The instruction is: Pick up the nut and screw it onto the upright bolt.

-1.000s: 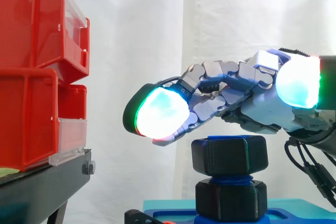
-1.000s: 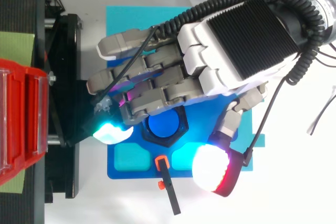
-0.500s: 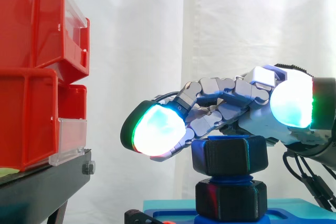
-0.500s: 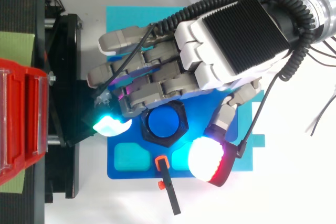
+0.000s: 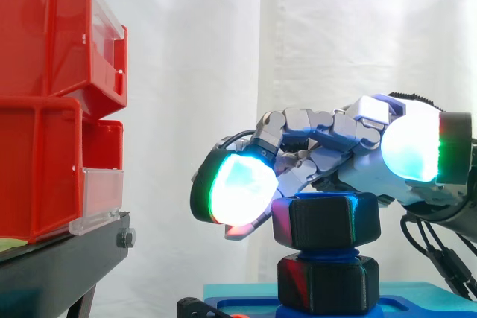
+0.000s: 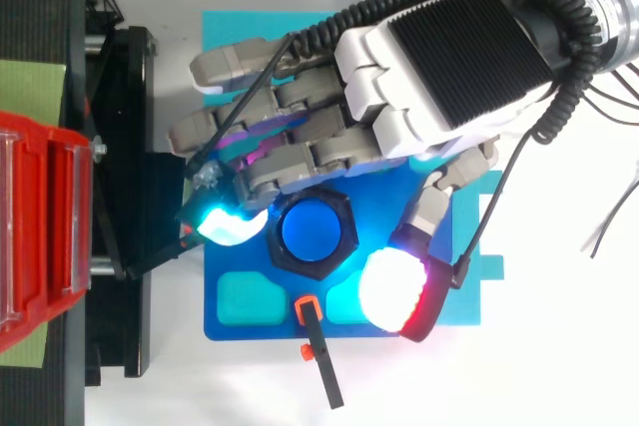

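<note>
Side view: I see the hand (image 5: 358, 154) reaching in from the right edge, lying nearly level across the middle of the frame, palm down. Its fingers run leftward and hook down at their ends, so that a green-white glowing fingertip (image 5: 238, 191) hangs just beside the left face of the nut (image 5: 326, 219). I cannot tell whether that pad touches it. The underside of the hand sits right at the nut's top.

The nut is a black hexagon threaded on the upright blue bolt (image 5: 328, 254), low and right of centre. A second black hex piece (image 5: 324, 284) sits under it, on the blue base (image 6: 270, 328).

From the top view, the fingers lie side by side across the upper edge of the nut, and the bolt's round blue end (image 6: 315, 233) shows through the nut's centre. The thumb (image 6: 392, 288) stands at the nut's lower right with blue base showing between them. So I read the hand as loosely bent and closed round nothing.

Red bins (image 5: 45, 102) stand on the black stand (image 5: 59, 258) at the left edge.
</note>
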Robot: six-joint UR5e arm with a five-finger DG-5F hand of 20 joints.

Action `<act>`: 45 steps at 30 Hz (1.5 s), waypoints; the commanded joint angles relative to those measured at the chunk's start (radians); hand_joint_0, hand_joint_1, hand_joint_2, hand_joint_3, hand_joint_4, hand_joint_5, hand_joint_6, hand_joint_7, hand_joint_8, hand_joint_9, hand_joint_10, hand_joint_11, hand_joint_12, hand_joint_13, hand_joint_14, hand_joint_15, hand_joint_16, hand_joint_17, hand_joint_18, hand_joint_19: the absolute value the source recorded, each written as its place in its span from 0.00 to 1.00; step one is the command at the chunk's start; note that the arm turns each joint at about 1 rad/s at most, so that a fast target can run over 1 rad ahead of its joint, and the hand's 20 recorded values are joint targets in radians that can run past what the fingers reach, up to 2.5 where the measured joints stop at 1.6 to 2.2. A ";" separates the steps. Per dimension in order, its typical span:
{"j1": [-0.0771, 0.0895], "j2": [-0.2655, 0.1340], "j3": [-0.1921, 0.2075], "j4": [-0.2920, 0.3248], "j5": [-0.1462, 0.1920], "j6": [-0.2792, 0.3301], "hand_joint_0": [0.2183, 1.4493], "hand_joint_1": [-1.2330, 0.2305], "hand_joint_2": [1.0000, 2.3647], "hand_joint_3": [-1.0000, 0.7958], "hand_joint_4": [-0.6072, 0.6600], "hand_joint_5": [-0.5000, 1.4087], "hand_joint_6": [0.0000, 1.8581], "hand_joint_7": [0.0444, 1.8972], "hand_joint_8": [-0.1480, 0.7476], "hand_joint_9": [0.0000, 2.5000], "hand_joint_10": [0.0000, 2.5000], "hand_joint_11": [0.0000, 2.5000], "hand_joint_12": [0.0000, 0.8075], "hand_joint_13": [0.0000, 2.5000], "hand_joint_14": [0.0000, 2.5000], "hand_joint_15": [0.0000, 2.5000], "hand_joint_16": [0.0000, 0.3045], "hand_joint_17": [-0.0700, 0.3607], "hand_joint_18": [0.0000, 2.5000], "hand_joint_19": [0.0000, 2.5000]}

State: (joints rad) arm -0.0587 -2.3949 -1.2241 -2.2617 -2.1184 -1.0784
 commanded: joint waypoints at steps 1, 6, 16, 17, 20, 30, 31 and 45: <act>-0.009 0.000 0.000 0.002 -0.002 0.000 0.21 0.72 0.00 0.28 0.67 0.21 0.27 0.70 0.48 0.25 0.00 0.00 0.28 0.15 0.00 0.00 0.07 0.27 0.05 0.00; -0.026 0.000 0.000 0.040 -0.014 0.000 0.21 0.72 0.00 0.28 0.65 0.22 0.27 0.75 0.48 0.26 0.00 0.00 0.28 0.15 0.00 0.00 0.07 0.27 0.05 0.00; -0.055 0.000 0.000 0.070 -0.051 0.000 0.22 0.71 0.00 0.28 0.66 0.24 0.31 0.73 0.47 0.29 0.00 0.00 0.27 0.18 0.00 0.00 0.07 0.27 0.08 0.00; -0.059 0.000 0.000 0.071 -0.057 0.000 0.22 0.71 0.00 0.28 0.66 0.24 0.32 0.72 0.47 0.29 0.00 0.00 0.27 0.18 0.00 0.00 0.07 0.27 0.08 0.00; -0.064 0.000 -0.002 0.074 -0.060 0.000 0.22 0.71 0.00 0.28 0.63 0.25 0.34 0.67 0.46 0.31 0.00 0.00 0.26 0.20 0.00 0.00 0.06 0.26 0.10 0.00; -0.075 0.000 0.000 0.083 -0.071 -0.002 0.24 0.68 0.00 0.28 0.57 0.28 0.37 0.60 0.32 0.51 0.00 0.00 0.16 0.31 0.00 0.00 0.04 0.22 0.20 0.00; -0.075 0.000 0.000 0.083 -0.071 -0.002 0.24 0.68 0.00 0.28 0.57 0.28 0.37 0.60 0.32 0.51 0.00 0.00 0.16 0.31 0.00 0.00 0.04 0.22 0.20 0.00; -0.072 0.000 0.008 0.134 -0.077 0.003 0.21 0.73 0.00 0.28 0.69 0.20 0.27 0.44 0.46 0.34 0.00 0.00 0.34 0.19 0.00 0.00 0.08 0.30 0.05 0.00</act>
State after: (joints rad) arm -0.1331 -2.3945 -1.2191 -2.1438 -2.1908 -1.0767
